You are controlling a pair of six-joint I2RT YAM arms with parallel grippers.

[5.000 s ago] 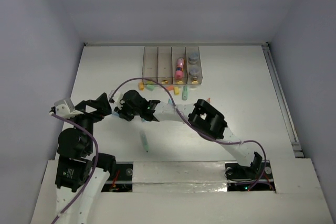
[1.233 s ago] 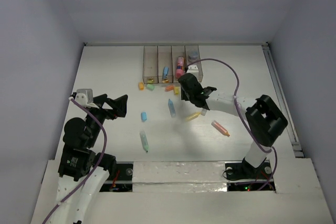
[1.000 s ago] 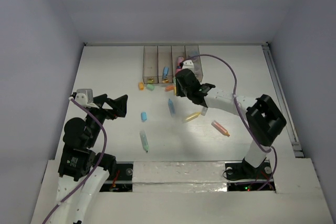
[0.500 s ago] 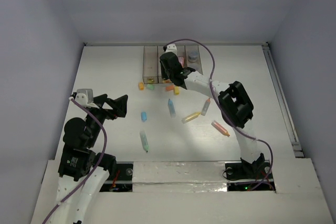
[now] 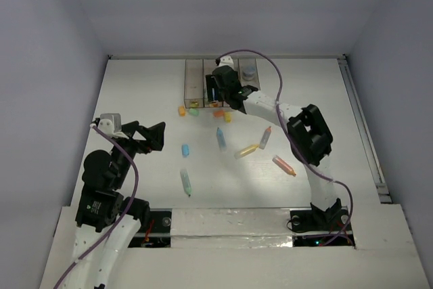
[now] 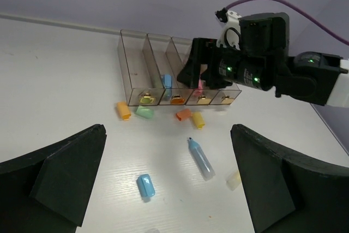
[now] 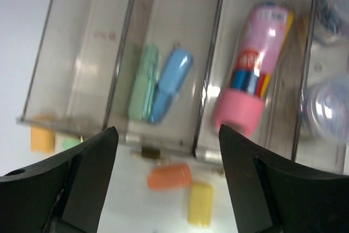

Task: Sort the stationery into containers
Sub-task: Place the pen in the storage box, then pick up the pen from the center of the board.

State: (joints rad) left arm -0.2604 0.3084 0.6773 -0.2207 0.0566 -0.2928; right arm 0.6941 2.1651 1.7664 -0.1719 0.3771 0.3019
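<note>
The containers (image 5: 203, 80) are four joined clear bins at the table's back. My right gripper (image 5: 218, 99) hovers over their near ends, open and empty; in its wrist view (image 7: 174, 189) its jaws stand wide apart. In the second bin lie a green marker (image 7: 143, 82) and a blue marker (image 7: 170, 84). The third holds a pink stick (image 7: 253, 83), the fourth round grey-blue pieces (image 7: 332, 102). An orange cap (image 7: 169, 177) and a yellow cap (image 7: 200, 204) lie just in front. My left gripper (image 5: 154, 137) is open and empty at the left, above the table.
Loose on the table: an orange cap (image 5: 181, 109), a green cap (image 5: 193, 112), a blue marker (image 5: 221, 138), a blue cap (image 5: 185, 149), a green marker (image 5: 185, 182), a yellow marker (image 5: 246, 150), a pale marker (image 5: 265, 137) and a pink-orange marker (image 5: 283, 165).
My right gripper swung from the table right of the caps up and left to over the bins' near ends. The left arm has not moved.
</note>
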